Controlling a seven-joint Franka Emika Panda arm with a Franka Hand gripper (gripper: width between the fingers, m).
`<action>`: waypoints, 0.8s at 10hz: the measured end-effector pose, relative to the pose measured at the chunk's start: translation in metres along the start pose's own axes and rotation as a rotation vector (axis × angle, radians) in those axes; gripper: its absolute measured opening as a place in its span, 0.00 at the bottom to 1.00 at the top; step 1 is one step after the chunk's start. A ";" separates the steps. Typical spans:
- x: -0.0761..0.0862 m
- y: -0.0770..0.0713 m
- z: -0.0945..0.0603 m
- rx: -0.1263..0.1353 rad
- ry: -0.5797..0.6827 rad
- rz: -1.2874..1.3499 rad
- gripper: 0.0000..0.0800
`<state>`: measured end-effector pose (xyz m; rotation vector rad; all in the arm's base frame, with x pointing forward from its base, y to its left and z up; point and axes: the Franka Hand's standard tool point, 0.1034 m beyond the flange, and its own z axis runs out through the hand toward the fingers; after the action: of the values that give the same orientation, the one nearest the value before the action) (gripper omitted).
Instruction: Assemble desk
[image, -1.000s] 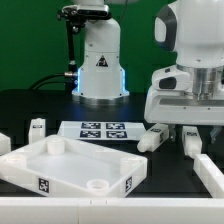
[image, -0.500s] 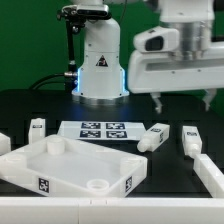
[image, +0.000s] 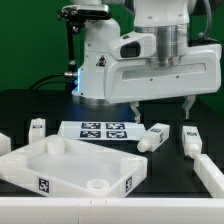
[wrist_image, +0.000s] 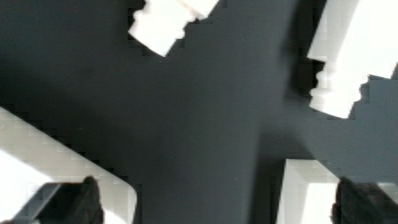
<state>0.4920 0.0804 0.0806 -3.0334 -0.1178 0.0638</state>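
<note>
**Inspector:** State of the hand (image: 162, 110)?
**Assistant:** Wide open and empty, centre right, above the slanted leg (image: 153, 137) and the second leg (image: 190, 140). The desk top (image: 60, 165) lies lower left.
**Inspector:** Risk?
**Assistant:** An off-centre closure would likely twist the slanted leg away.

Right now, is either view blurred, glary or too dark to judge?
Exterior view: evenly lit and sharp, tags on the desk top readable, a blue light glowing at the arm's base, no strong glare. Wrist view: softer, white legs washed out against the black table, little surface detail.
</note>
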 end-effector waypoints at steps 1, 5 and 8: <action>-0.001 0.007 0.001 -0.001 -0.002 -0.048 0.81; -0.006 0.082 0.012 -0.081 0.062 -0.485 0.81; -0.008 0.079 0.013 -0.073 0.054 -0.437 0.81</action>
<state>0.4896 0.0031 0.0593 -2.9986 -0.7853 -0.0596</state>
